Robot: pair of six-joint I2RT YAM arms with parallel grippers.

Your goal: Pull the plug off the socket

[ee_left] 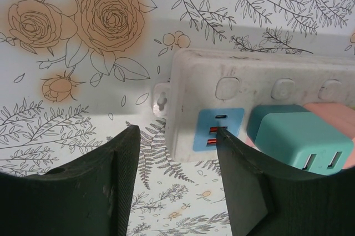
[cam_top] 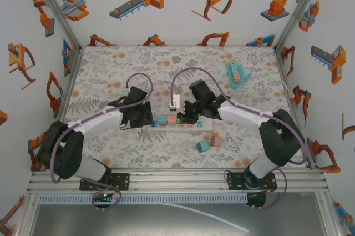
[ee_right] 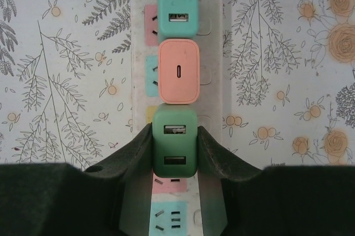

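Dark green two-port USB charger plug (ee_right: 175,158) is seated in the long white plastic power strip (ee_right: 211,80), just beside a peach square plug (ee_right: 178,72). Right gripper (ee_right: 175,136) has its jaws clamped on the green plug's two flanks, across the strip's long axis. The pull must go straight off the strip face, away from the floral-print counter (ee_right: 66,80). Left gripper (ee_left: 176,136) has its jaws spread over the strip's end by the blue USB panel (ee_left: 222,119), not clamping. Risk: the strip lifts with the plug.

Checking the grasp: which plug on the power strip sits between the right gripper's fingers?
The green two-port charger plug, flanked by the right gripper; the pink plug and teal plug stand farther along, untouched.
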